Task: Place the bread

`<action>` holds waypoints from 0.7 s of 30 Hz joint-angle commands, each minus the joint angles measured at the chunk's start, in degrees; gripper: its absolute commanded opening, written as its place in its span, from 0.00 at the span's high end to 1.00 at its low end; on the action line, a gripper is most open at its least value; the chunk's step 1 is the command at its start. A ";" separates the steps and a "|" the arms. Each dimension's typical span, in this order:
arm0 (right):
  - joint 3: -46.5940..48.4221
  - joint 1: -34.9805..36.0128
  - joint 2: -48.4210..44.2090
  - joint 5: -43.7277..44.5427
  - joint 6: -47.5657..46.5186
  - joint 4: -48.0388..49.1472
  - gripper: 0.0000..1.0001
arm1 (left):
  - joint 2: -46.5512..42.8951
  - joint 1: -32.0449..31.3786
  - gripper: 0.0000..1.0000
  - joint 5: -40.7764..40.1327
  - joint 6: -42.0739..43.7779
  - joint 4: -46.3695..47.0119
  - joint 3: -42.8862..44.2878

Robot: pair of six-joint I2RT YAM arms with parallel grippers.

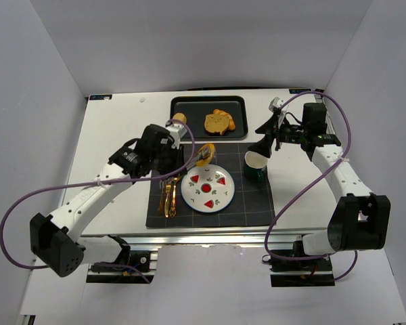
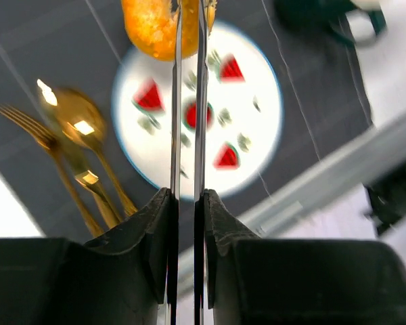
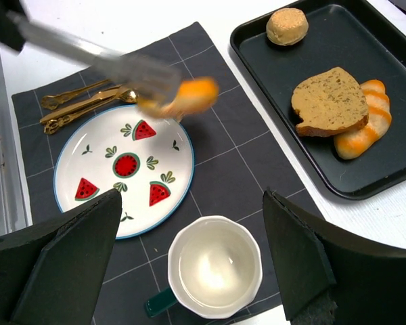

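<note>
An orange piece of bread (image 1: 204,153) (image 2: 152,27) (image 3: 193,95) hangs in the tips of metal tongs (image 2: 176,101) (image 3: 88,54), above the far edge of the white watermelon-print plate (image 1: 220,196) (image 2: 257,128) (image 3: 68,169). My left gripper (image 1: 176,156) (image 2: 187,196) is shut on the tongs' handles, squeezing both blades close together. My right gripper (image 1: 260,147) (image 3: 191,203) stands open over a dark green cup (image 1: 256,166) (image 3: 216,267), with nothing between its fingers.
A black tray (image 1: 183,108) (image 3: 257,47) at the back holds a brown bread slice (image 1: 216,122) (image 3: 328,101), an orange roll (image 3: 365,128) and a round bun (image 1: 180,118) (image 3: 287,26). Gold cutlery (image 1: 168,196) (image 2: 81,149) (image 3: 81,101) lies left of the plate on the dark placemat (image 1: 257,196).
</note>
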 commanded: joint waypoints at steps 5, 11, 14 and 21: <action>1.37 -0.21 0.44 -2.45 2.12 1.07 0.12 | -6.79 -4.16 0.91 4.93 -8.27 -2.69 -6.13; 1.82 -0.21 0.26 -2.10 1.86 0.72 0.12 | -4.33 -8.82 0.69 3.79 -9.24 -1.99 -7.81; 1.73 -0.29 0.08 -1.84 1.68 0.63 0.12 | -2.92 -9.70 0.59 4.22 -9.15 -1.81 -7.89; 0.76 -0.29 -0.62 -1.57 1.24 0.54 0.12 | -1.87 -9.88 0.49 5.72 -8.19 -2.25 -5.79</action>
